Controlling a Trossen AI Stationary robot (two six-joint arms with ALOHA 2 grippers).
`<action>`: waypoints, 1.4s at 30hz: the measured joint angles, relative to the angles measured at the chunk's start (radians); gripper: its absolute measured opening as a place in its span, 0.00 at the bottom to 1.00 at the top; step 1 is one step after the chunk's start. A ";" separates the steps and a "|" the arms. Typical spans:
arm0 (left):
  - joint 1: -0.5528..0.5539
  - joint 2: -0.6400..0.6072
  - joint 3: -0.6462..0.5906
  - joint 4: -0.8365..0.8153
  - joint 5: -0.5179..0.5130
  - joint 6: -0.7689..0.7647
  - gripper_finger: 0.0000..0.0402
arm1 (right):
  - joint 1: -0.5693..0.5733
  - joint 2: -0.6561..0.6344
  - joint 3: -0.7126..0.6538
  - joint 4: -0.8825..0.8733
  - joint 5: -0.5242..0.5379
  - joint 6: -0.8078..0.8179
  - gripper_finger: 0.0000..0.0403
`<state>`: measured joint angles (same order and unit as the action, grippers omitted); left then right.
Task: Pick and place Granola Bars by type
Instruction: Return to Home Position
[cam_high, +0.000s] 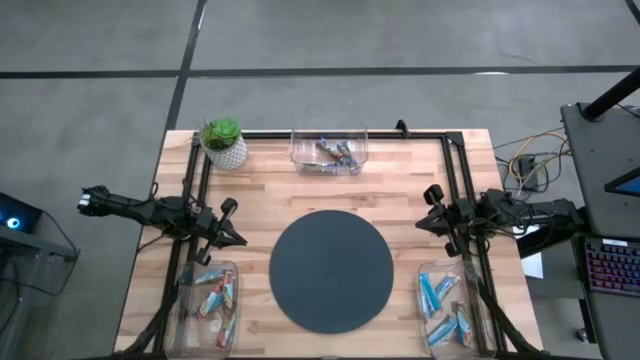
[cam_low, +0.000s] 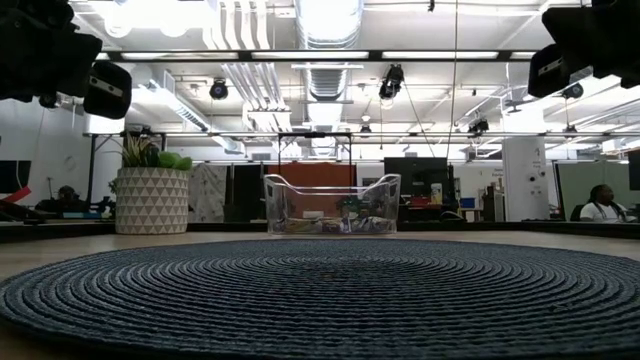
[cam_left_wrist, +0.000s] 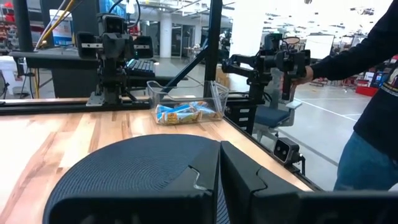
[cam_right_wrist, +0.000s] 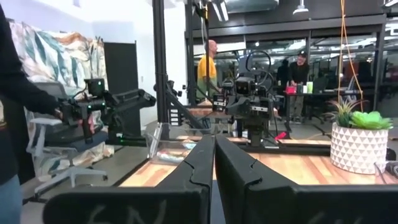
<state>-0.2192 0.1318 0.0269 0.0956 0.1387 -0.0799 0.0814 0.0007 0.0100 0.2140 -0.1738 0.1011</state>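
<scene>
The granola bars lie in three clear bins. Blue bars fill the near-right bin, also seen in the left wrist view. Red and green bars lie in the near-left bin, and darker mixed bars in the far-middle bin. My left gripper hangs shut at the table's left side, above the near-left bin's far end, its fingers pointing level across the table. My right gripper hangs shut at the right side, its fingers empty.
A large dark round mat lies bare in the table's middle. A potted plant stands at the far-left corner. A black frame runs along the table's left, far and right edges. A person's arm shows beyond the table's near side.
</scene>
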 joint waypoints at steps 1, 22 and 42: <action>0.000 0.000 0.000 -0.001 0.000 0.000 0.00 | 0.000 -0.001 0.000 0.002 0.000 0.006 0.02; 0.000 0.001 -0.017 -0.008 -0.002 -0.006 0.00 | 0.001 0.047 0.000 -0.001 -0.002 0.022 0.02; 0.002 0.001 -0.018 0.019 -0.008 -0.002 0.00 | 0.001 0.111 0.000 -0.001 -0.002 0.054 0.02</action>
<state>-0.2176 0.1329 0.0086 0.1150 0.1302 -0.0822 0.0822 0.1116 0.0097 0.2131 -0.1757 0.1554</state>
